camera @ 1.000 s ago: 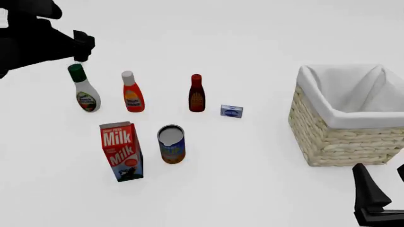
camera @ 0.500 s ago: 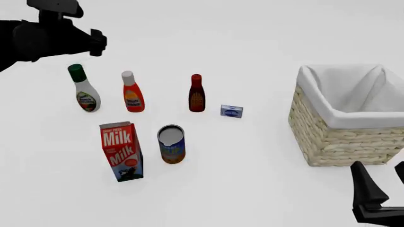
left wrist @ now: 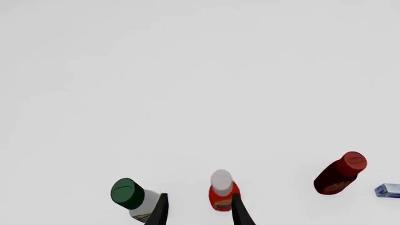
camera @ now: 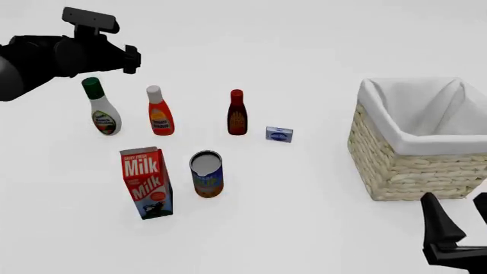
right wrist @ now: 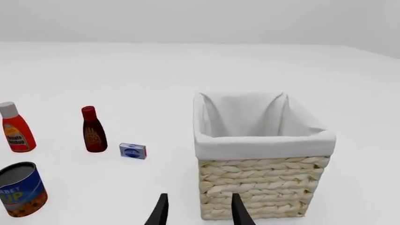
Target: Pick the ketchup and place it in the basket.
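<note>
A: Where is the ketchup point(camera: 159, 117)?
B: It stands upright on the white table point(camera: 304, 188), in the far row between the white bottle with a green cap point(camera: 100, 108) and the dark red bottle point(camera: 237, 114). Nothing touches it.
A: And the left pincer point(left wrist: 196, 213)?
B: High over that far row, up and to the left of the ketchup in the front view. In its wrist view the 2 fingertips stand apart with nothing between them, and the ketchup's white cap shows just beside one tip.
A: The right pincer point(right wrist: 196, 211)?
B: Low at the near right corner, in front of the basket point(camera: 414, 165). Its tips are spread too, gripping nothing.
A: Anything in the basket?
B: I see only its white lining point(right wrist: 250, 124).
A: What else is on the table?
B: A milk carton point(camera: 146, 182) and a can point(camera: 206, 174) in the near row, and a small blue box point(camera: 279, 135) just right of the dark red bottle
</note>
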Robot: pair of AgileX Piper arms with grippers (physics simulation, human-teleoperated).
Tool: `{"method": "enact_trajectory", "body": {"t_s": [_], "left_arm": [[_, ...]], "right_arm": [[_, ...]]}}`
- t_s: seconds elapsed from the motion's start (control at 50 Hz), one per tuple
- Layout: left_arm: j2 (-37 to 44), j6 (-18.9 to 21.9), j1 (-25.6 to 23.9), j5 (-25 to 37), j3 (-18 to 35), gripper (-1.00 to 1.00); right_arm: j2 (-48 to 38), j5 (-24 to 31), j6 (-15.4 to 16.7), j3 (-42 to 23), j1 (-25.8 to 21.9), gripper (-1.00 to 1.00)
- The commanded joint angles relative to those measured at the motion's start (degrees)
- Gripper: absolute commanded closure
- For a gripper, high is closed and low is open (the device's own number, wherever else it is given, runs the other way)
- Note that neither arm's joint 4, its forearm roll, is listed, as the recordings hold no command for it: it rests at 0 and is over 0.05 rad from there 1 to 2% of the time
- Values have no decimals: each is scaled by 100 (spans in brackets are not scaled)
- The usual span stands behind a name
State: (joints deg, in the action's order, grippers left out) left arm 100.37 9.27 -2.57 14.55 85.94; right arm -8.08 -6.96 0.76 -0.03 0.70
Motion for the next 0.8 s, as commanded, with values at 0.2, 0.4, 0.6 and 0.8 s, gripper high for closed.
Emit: {"method": "enact_trajectory", "body": {"t_s": [0.2, 0.4, 0.6, 0.8], "left_arm": [[551, -68, -126, -125, 237, -100], [693, -107, -187, -205, 276, -100], [854, -154, -235, -241, 333, -100], [970, -206, -298, -288, 377, -100]], "right_arm": [[-281, -231, -99, 1, 39, -100], [-310, -257, -81, 0, 34, -100], [-302, -252, -89, 0, 32, -100], [-367, -299, -106, 0, 37, -100]]}}
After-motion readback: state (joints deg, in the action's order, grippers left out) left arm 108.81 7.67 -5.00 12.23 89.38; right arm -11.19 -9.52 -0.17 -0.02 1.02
